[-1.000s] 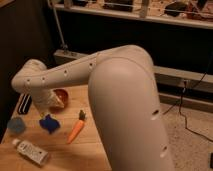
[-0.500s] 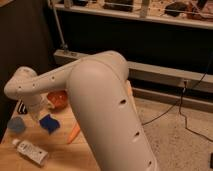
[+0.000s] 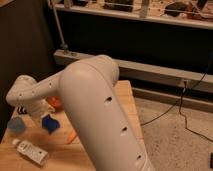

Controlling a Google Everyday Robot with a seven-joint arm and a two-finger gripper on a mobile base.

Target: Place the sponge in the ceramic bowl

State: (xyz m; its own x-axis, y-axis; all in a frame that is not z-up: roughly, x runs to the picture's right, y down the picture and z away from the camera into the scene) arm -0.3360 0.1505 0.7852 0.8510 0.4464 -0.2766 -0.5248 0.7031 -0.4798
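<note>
**Claw, sponge and bowl on bench: one view**

Claw (image 3: 21, 109): low at the left end of the bench (image 3: 60, 157), mostly hidden behind the wrist of the white arm (image 3: 95, 115); whether it is wide, narrow or holding anything cannot be told. Sponge (image 3: 49, 122): blue, at 4 o'clock from the claw, near it, lying on the bench and outside the bowl. Bowl (image 3: 54, 103): orange-brown, at 1 to 2 o'clock from the claw and 12 o'clock from the sponge, largely covered by the arm. Blue object (image 3: 16, 125): round, at 8 o'clock from the claw, kind not clear. Bottle (image 3: 31, 151): white, lying flat, at 6 o'clock, nearer the front edge. Carrot (image 3: 72, 136): orange, at 4 o'clock beyond the sponge, partly behind the arm.
</note>
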